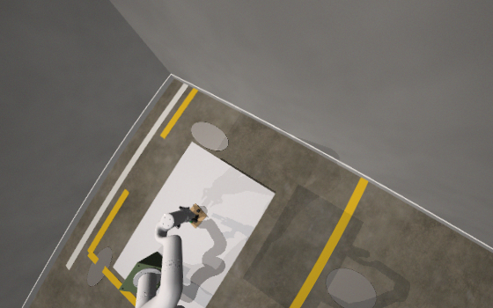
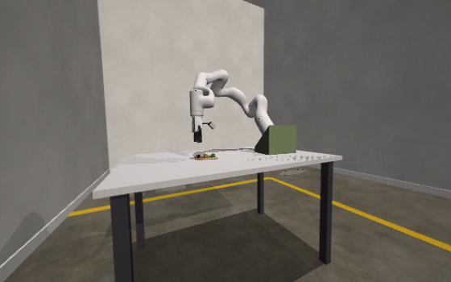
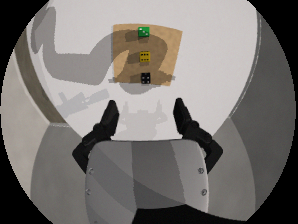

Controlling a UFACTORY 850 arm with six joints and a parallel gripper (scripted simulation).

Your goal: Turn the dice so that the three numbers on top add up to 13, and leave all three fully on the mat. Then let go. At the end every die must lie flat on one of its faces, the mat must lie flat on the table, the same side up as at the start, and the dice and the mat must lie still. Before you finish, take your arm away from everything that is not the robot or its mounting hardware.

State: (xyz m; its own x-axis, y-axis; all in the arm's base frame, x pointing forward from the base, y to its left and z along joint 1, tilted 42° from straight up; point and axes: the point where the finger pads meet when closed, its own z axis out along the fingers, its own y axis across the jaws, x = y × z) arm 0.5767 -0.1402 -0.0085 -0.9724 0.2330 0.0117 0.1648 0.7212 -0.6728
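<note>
A tan mat (image 3: 169, 46) (image 2: 210, 158) (image 1: 198, 221) lies flat on the white table (image 2: 217, 169) (image 1: 184, 176) (image 3: 220, 23). Three dice stand on it in a row: a green die (image 3: 143, 31) (image 2: 213, 155), a yellow die (image 3: 144, 55) (image 2: 205, 155) and a black die (image 3: 145, 78) (image 2: 197, 155). My gripper (image 3: 145, 106) (image 2: 196, 138) is open and empty. It hangs well above the black die's end of the mat. The dice's top numbers can be read.
A green block (image 2: 277, 139) (image 1: 142, 268) covers the arm's base at the table's back right. The arm's shadow falls across the table (image 3: 73, 63). Yellow lines (image 2: 378, 219) mark the floor around the table.
</note>
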